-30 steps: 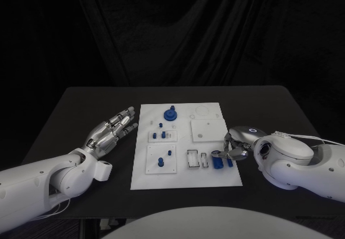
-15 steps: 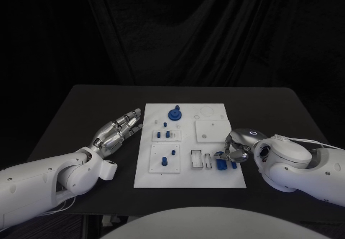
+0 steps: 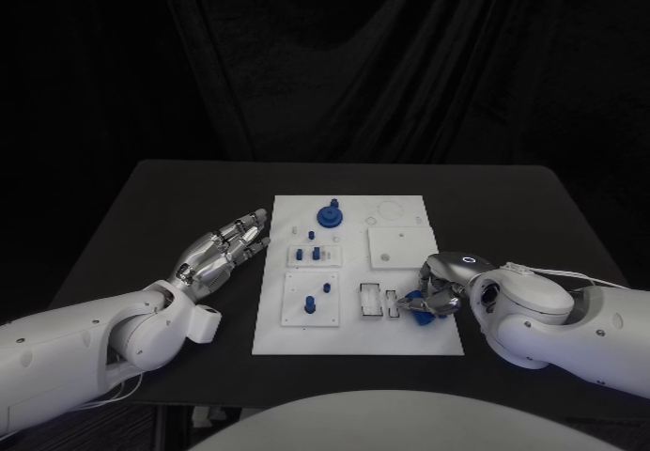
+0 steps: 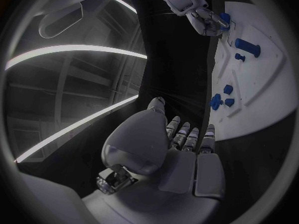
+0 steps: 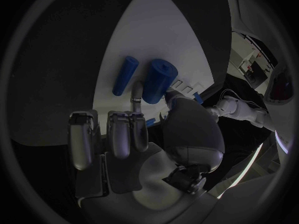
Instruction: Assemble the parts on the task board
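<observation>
The white task board (image 3: 355,329) lies mid-table. Near its front right corner lie a thick blue cylinder (image 5: 159,79) and a thinner blue peg (image 5: 124,74). My right hand (image 3: 441,293) is closed above them; the cylinder still lies on the board. My left hand (image 3: 224,249) is held open and tilted above the table just left of the board, holding nothing. The left wrist view shows that hand (image 4: 181,149) beside the board (image 4: 261,84).
A blue knob (image 3: 328,216) stands at the board's back. Small blue pegs (image 3: 312,254) sit in a raised plate, and two more pegs (image 3: 309,303) in the plate nearer me. Two narrow slots (image 3: 365,299) lie left of my right hand. Black table surrounds the board.
My right hand has dropped lower and a little toward me, still closed above the blue cylinder. The camera shifted slightly. The left hand has hardly moved.
</observation>
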Available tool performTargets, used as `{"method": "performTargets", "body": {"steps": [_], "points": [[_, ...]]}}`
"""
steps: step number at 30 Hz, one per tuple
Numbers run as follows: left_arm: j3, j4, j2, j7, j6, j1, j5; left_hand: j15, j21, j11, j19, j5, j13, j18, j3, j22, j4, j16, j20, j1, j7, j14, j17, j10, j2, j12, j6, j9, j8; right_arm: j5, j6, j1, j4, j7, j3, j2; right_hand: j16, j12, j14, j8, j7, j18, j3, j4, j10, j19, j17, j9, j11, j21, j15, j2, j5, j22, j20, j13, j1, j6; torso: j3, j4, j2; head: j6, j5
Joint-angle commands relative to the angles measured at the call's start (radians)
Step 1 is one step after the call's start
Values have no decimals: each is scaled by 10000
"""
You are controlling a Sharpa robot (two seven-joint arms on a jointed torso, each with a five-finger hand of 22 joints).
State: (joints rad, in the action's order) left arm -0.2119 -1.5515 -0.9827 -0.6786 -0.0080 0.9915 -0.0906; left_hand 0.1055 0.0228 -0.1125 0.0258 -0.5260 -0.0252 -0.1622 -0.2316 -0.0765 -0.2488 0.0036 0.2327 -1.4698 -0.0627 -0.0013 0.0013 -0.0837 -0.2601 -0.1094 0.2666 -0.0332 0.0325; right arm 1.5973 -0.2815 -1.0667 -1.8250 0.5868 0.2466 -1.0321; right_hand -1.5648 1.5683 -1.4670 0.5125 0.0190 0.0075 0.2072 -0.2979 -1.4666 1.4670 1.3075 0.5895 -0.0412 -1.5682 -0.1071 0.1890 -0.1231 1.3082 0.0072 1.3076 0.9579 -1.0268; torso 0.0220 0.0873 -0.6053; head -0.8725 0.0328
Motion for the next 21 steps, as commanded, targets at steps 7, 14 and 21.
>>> {"method": "performTargets", "body": {"steps": [7, 14, 21], "points": [[6, 19, 53, -623, 228, -65, 42, 86, -39, -104, -15, -96, -13, -187, -6, 12, 110, -36, 74, -128, -82, 13, -13, 11, 42, -66, 5, -14, 47, 0, 833, 290, 145, 286, 11, 146, -60, 25, -1038, -173, 37, -75, 67, -3, -1042, 1038, 2633, -61, 18, -26, -17, -84, -26, 2626, -21, 2632, -205, -109, -1, -2, 8, -1, -20], [6, 43, 87, -585, 273, -92, 42, 125, -38, -153, -13, -114, -17, -186, 10, 12, 144, -36, 91, -151, -116, 13, -13, -5, 39, -85, 20, -16, 49, -867, 552, 382, 190, 197, 10, 156, -60, 25, -1038, -449, -53, -75, 992, 241, -1042, 1038, 2633, -6, -67, -26, -98, -449, -2880, 2626, -86, 2632, 1659, -157, -7, -3, 6, -1, -103], [6, 94, 120, -569, 299, -110, 42, 148, -36, -175, -9, -127, -18, -186, 21, 7, 163, -36, 103, -161, -158, 13, -13, -10, 30, -91, 25, -17, 50, -2379, -843, 399, 107, -455, 8, -24, -60, 25, -1038, -90, -148, -68, 1673, 688, -1042, 1023, 2633, 551, -162, -3, -132, -392, -4583, 2617, -126, 2632, 2537, -111, -8, -3, -9, -1, -141]]}}
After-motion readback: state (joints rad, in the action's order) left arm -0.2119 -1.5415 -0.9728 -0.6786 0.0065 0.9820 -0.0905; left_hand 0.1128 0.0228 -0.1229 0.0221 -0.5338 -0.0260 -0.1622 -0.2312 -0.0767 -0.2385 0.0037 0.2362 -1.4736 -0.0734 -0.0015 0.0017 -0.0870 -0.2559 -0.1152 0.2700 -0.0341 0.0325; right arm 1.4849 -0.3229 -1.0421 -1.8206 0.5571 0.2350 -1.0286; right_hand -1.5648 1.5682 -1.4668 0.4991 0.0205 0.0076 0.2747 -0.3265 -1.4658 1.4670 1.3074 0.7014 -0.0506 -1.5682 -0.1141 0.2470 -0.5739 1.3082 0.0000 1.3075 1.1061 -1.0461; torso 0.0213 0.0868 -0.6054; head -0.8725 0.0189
